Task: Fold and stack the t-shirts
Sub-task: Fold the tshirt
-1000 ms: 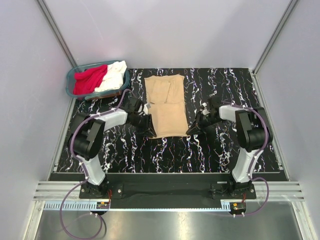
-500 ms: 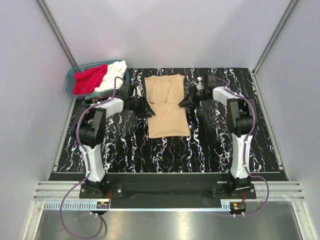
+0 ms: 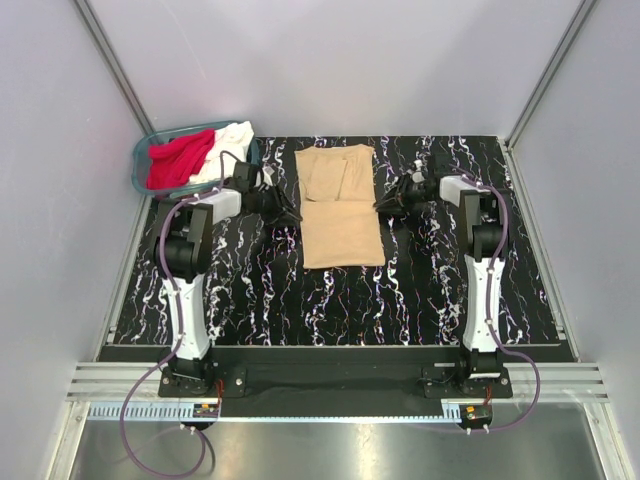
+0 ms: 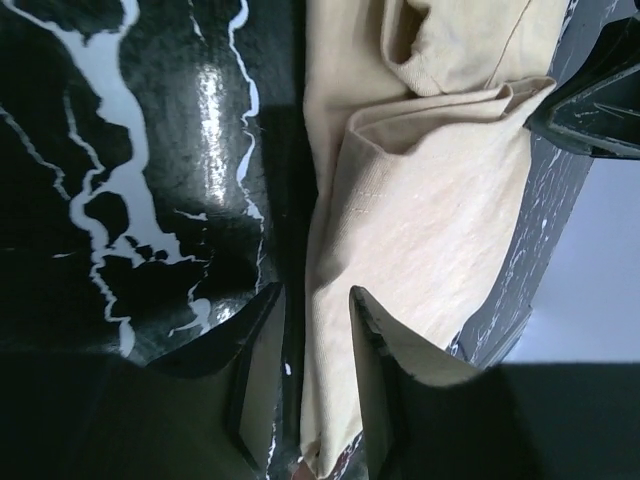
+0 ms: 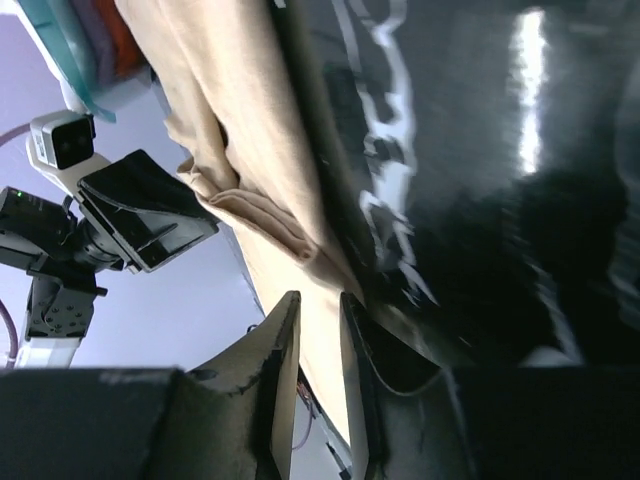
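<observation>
Tan t-shirt (image 3: 340,215): lies partly folded, flat on the desk (image 3: 420,290) at centre. Left claw (image 3: 288,212): low at the shirt's left edge, fingers parted. Right claw (image 3: 383,207): opposite, at the right edge, likewise with jaws slightly open. Red t-shirt (image 3: 178,160) and white t-shirt (image 3: 228,150): heaped in the teal basket (image 3: 137,172), far left corner.

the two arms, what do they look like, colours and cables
Left arm and right arm: white links, black joints, with purple cables looping up from each base. Left gripper and right gripper: black, angular, wedge-shaped fingers.
</observation>
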`<state>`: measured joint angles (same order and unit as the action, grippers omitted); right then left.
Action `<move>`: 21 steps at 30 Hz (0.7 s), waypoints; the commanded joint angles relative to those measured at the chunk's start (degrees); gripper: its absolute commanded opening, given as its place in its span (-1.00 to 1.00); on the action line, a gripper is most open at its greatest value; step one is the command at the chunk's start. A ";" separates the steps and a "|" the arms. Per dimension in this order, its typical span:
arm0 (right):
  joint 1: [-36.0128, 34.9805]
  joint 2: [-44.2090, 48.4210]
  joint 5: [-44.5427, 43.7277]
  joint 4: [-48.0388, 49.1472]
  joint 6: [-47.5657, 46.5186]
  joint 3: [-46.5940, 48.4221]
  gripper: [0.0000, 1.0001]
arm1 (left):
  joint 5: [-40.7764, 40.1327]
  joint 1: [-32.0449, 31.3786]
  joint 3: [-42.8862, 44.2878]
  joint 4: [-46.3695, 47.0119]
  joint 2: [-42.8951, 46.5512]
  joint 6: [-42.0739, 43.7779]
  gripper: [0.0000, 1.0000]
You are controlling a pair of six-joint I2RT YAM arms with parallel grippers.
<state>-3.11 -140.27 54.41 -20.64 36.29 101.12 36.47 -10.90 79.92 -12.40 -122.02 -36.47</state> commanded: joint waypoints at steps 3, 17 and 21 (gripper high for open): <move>0.57 8.33 0.87 0.34 1.05 -4.07 -0.39 | 0.80 0.26 1.03 -1.13 8.44 0.09 -0.24; -1.90 9.76 -0.71 2.45 0.19 -11.91 -0.33 | 2.91 -5.36 -8.99 10.39 5.92 -8.01 -0.28; -0.41 9.48 -2.46 2.27 -1.14 -14.98 -0.33 | -0.77 -5.01 -8.21 0.75 4.42 -0.11 -0.30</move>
<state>-5.13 -130.76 53.54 -18.72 36.75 88.53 37.63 -16.69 70.94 -6.66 -117.49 -41.85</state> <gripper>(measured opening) 0.335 0.356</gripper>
